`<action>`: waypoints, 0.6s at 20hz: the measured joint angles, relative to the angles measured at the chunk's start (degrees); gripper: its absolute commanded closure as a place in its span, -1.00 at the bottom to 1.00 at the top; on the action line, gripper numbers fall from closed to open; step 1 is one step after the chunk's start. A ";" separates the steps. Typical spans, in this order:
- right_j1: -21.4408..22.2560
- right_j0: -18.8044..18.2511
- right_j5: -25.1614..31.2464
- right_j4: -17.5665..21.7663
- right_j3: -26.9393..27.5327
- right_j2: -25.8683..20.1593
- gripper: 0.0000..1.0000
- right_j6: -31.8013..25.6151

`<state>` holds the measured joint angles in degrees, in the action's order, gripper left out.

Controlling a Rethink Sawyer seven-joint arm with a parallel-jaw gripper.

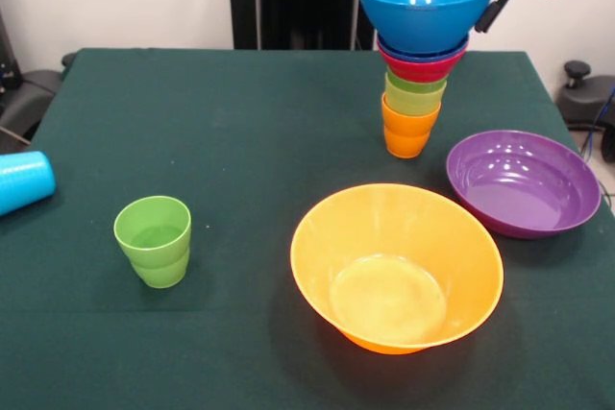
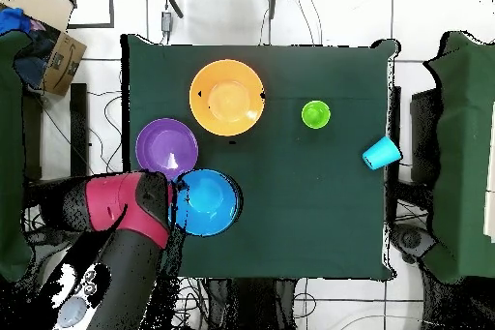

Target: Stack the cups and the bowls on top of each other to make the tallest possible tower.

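The tower stands toward the table's back, right of centre: an orange cup lowest, then lime green cups, a red bowl and a blue bowl on top. My gripper is at the top bowl's right rim; its grip is hidden. From overhead the blue bowl covers the tower, with the gripper at its left edge. A lone stepped green cup stands upright. A light blue cup lies on its side at the table edge.
A large orange bowl sits near the front, and a wide purple bowl lies beside the tower. Dark green cloth covers the table. A cardboard box stands off the table.
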<state>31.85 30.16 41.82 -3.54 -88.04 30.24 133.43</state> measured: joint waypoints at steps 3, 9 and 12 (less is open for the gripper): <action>0.00 0.12 0.00 -0.44 0.00 0.44 1.00 0.00; 0.00 0.28 0.01 -0.86 0.00 1.01 1.00 0.01; 0.01 0.41 0.01 -1.15 0.00 1.24 1.00 0.01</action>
<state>31.85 30.57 41.83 -4.69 -88.04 31.48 133.44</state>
